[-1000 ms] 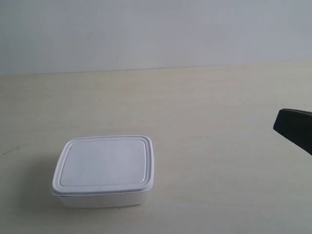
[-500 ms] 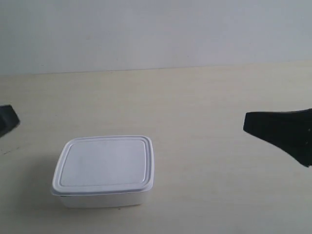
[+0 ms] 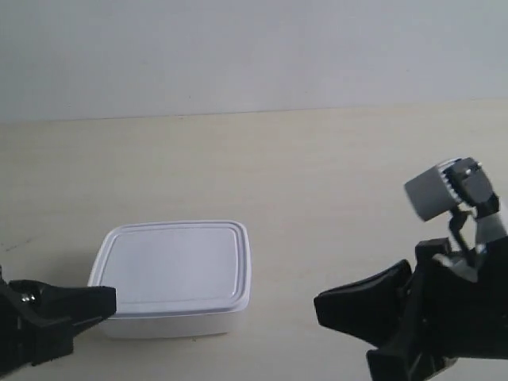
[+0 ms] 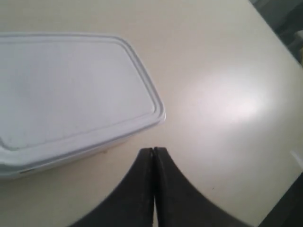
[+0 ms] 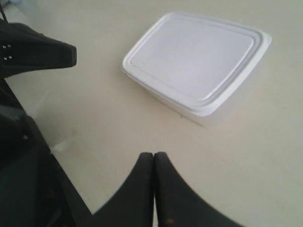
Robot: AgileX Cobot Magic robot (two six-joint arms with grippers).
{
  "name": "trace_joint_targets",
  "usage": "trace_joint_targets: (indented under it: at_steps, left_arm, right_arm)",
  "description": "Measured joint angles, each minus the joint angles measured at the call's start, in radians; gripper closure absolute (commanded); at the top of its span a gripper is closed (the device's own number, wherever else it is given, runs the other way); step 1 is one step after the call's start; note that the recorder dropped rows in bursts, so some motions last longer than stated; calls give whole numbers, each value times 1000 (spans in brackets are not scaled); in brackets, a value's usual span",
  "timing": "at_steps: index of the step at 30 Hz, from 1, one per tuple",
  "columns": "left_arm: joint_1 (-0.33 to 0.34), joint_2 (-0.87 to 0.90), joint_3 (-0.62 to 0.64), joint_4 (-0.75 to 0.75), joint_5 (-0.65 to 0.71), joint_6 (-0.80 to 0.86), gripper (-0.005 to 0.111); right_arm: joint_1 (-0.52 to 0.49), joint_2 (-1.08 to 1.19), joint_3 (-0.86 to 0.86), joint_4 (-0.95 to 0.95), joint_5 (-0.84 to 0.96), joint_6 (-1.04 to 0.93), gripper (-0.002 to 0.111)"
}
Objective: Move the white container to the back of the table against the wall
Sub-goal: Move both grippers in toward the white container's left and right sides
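The white container (image 3: 171, 266) sits lid-on at the front left of the table (image 3: 333, 175), far from the wall (image 3: 254, 55). My left gripper (image 3: 113, 298) is shut and empty. Its tip is in the air short of the box's near left corner, not touching it. In the left wrist view the shut tips (image 4: 153, 149) point just past the container (image 4: 71, 90). My right gripper (image 3: 317, 305) is also shut and empty, about a hand's width to the right of the box. The right wrist view shows its tips (image 5: 154, 154) apart from the container (image 5: 194, 56), with the left gripper (image 5: 71, 54) beyond.
Pale table surface stretches from the box back to the wall. A small dark mark (image 3: 12, 244) lies on the table at the far left. The right arm's grey wrist part (image 3: 444, 190) stands above the table at the right edge.
Both arms have come in from the sides toward the box: the left gripper has come down toward its near left corner but is still clear of it, and the right one has advanced leftward and lower. The container has not moved.
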Motion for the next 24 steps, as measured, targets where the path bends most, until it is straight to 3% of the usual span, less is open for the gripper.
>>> trace_joint_targets:
  at_steps: [7, 15, 24]
  left_arm:
    - [-97, 171, -2, 22, 73, -13, 107]
    - [-104, 302, -31, 25, 83, -13, 107]
    - [-104, 385, -44, 27, 156, -13, 107]
  right_arm:
    - [153, 159, -19, -25, 135, 9, 108]
    - [297, 336, -134, -25, 256, 10, 108]
    - [326, 522, -228, -25, 324, 10, 108]
